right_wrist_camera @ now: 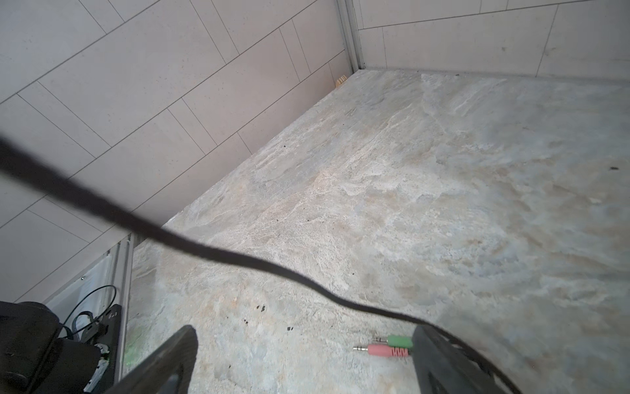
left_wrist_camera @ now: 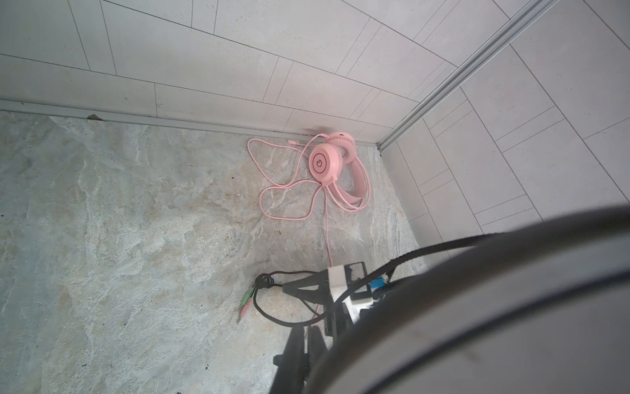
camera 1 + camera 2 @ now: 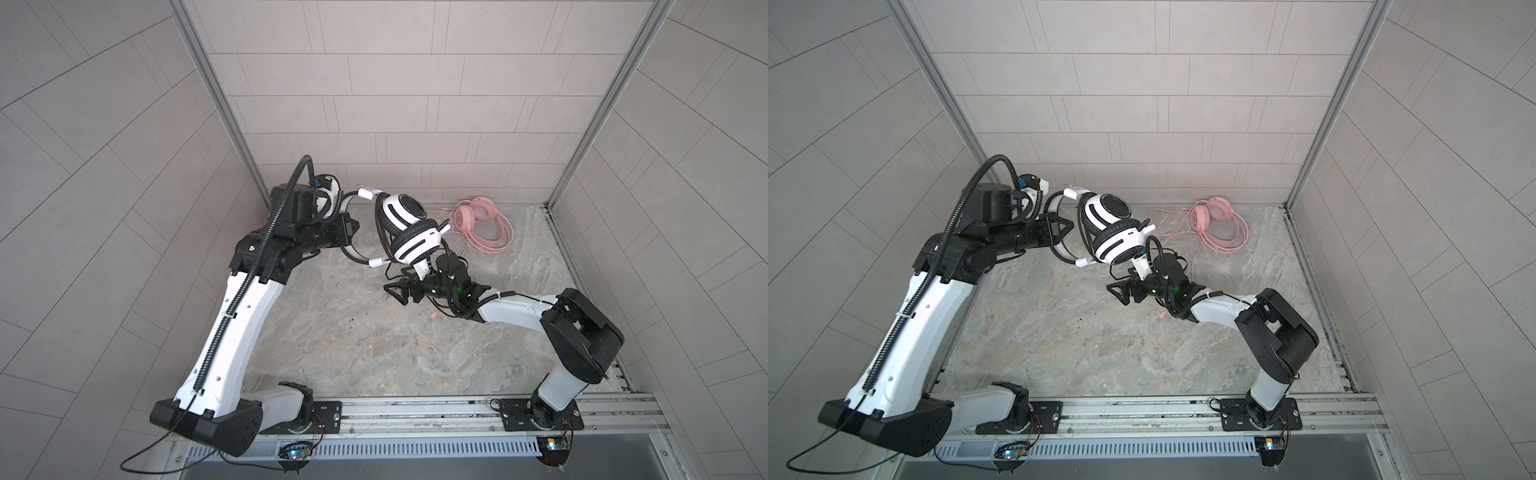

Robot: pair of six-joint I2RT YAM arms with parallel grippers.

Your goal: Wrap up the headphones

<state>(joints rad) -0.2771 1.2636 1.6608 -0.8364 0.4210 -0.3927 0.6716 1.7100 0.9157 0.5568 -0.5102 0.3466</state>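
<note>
Right gripper (image 3: 400,291) jaws wide, empty; left gripper (image 3: 353,227) clamps the striped headset (image 3: 409,232) by its band.
Its black cable (image 1: 238,259), draped loose beside the right gripper, could snag and unwind.

A mottled stone-look tabletop (image 3: 332,340) carried everything. The pink headset (image 3: 478,220) lay on it near the back right corner, its pink cable (image 2: 283,194) looped loosely beside it.

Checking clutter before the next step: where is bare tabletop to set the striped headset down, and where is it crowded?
Bare: the table between the two arm bases, and its left part in a top view. Crowded: the far right corner, where the pink headset and its loose cord lie, and under the right gripper, where the black cord's plugs rest.
</note>
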